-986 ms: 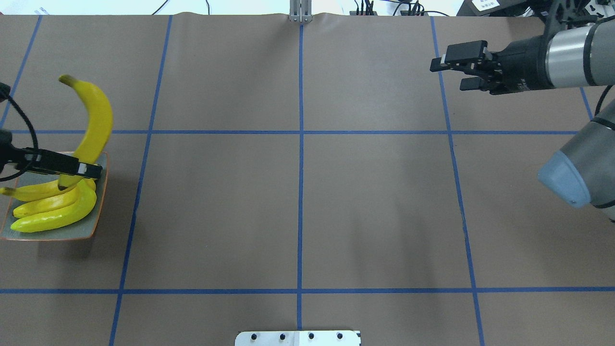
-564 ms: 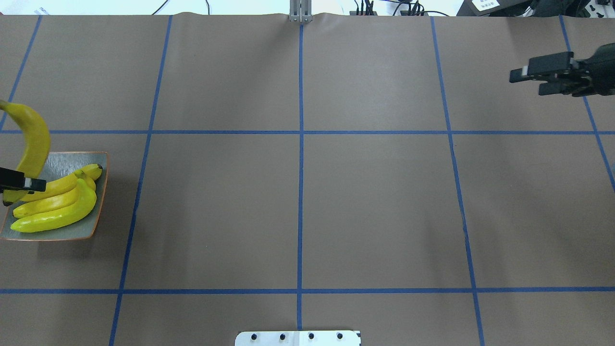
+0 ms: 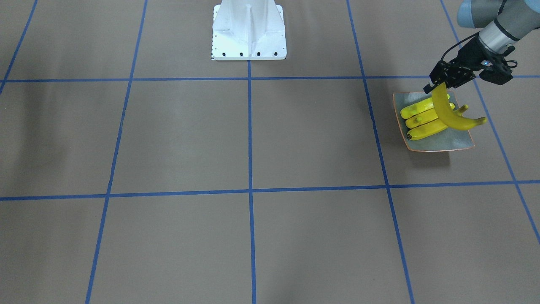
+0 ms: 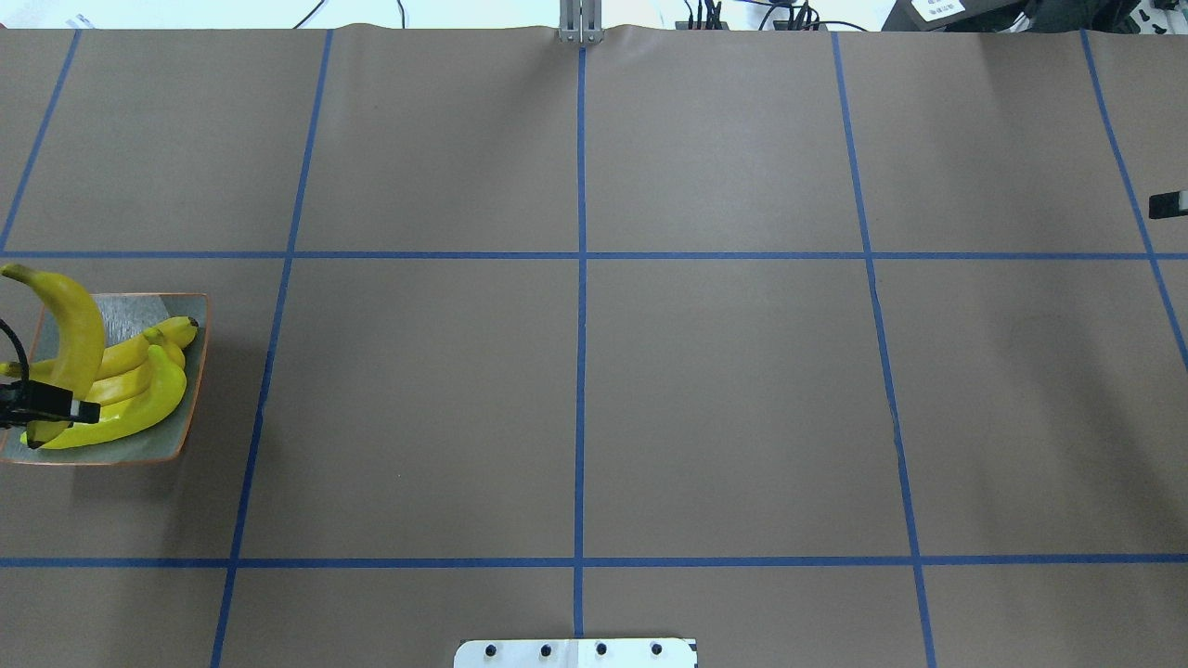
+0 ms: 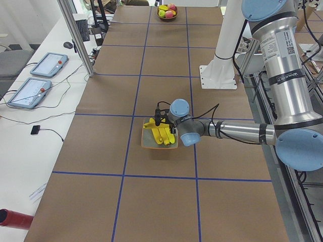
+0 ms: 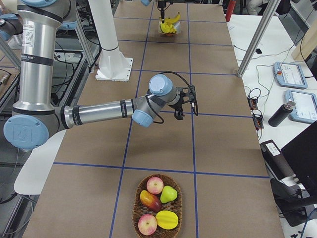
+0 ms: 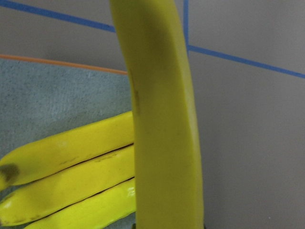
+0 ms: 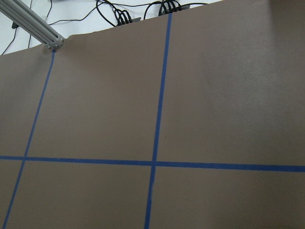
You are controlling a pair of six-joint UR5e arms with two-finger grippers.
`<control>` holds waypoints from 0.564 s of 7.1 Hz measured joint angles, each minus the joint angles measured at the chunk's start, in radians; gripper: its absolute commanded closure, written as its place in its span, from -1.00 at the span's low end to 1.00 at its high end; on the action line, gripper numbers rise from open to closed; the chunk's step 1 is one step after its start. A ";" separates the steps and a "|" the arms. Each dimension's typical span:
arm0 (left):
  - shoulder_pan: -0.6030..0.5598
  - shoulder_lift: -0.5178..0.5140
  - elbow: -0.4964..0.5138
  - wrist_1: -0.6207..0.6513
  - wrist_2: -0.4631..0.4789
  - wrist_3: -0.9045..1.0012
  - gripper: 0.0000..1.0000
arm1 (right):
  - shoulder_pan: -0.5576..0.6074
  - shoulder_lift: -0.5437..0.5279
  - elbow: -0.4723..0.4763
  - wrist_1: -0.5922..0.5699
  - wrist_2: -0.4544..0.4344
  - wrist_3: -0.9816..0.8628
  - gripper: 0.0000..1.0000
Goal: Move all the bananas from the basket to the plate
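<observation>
Evidently final placement — left claw (image 3: pixel 437 84) clamped on fourth banana (image 3: pixel 447 114) above plate (image 3: pixel 438 145) holding three bananas (image 3: pixel 422 121) — next probably needs lowering, then release.

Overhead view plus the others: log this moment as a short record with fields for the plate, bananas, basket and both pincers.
plate: on the table at the robot's left
three bananas: lying side by side on the plate
fourth banana: gripped near one end, raised over the plate
left pincer: shut on the fourth banana
right pincer: only a tip shows in the overhead view; open or shut unclear
basket: holds other fruit, no banana visible
</observation>
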 measured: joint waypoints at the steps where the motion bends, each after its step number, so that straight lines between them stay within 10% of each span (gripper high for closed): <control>1: 0.020 0.005 0.007 -0.001 0.012 0.019 0.19 | 0.019 -0.007 -0.008 0.000 0.014 -0.019 -1.00; 4: 0.030 0.017 0.013 -0.003 0.020 0.068 -0.08 | 0.034 -0.011 -0.013 0.000 0.026 -0.028 -1.00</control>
